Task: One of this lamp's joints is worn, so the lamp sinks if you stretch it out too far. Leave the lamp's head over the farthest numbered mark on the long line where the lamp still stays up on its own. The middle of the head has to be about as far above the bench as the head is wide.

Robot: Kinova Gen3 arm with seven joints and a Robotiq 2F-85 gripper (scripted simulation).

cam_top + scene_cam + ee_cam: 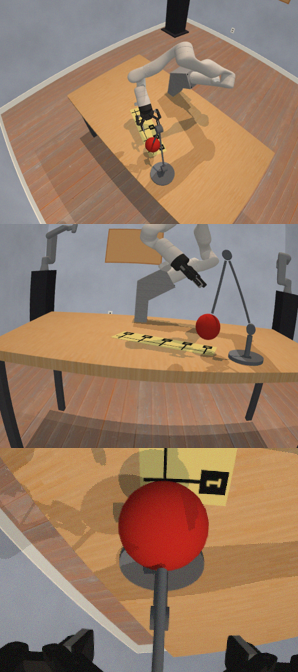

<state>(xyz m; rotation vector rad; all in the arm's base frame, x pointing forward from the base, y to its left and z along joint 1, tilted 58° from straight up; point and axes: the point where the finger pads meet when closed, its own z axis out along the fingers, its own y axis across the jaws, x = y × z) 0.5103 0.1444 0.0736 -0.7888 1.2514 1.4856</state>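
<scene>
The lamp's red ball head [152, 144] [207, 326] [162, 525] hangs above the bench near the numbered strip's lamp-side end. The "1" tag [214, 482] shows beside it in the wrist view. The yellow strip [148, 134] [137, 335] has several marks along a long line. The lamp's elbow [159, 129] [227, 255] is high and sharply folded; its thin upper rod [219, 287] slopes down to the head. My gripper [150, 125] [202, 285] [160, 648] is open and empty, above the head and short of the rod. The other numbers are too small to read.
The round grey lamp base [162, 180] [245, 358] stands near the bench edge, just beyond the strip. The lower rod [239, 292] rises from its joint [251, 329] to the elbow. The robot's grey mount [178, 82] [142, 300] stands at the opposite side of the bench.
</scene>
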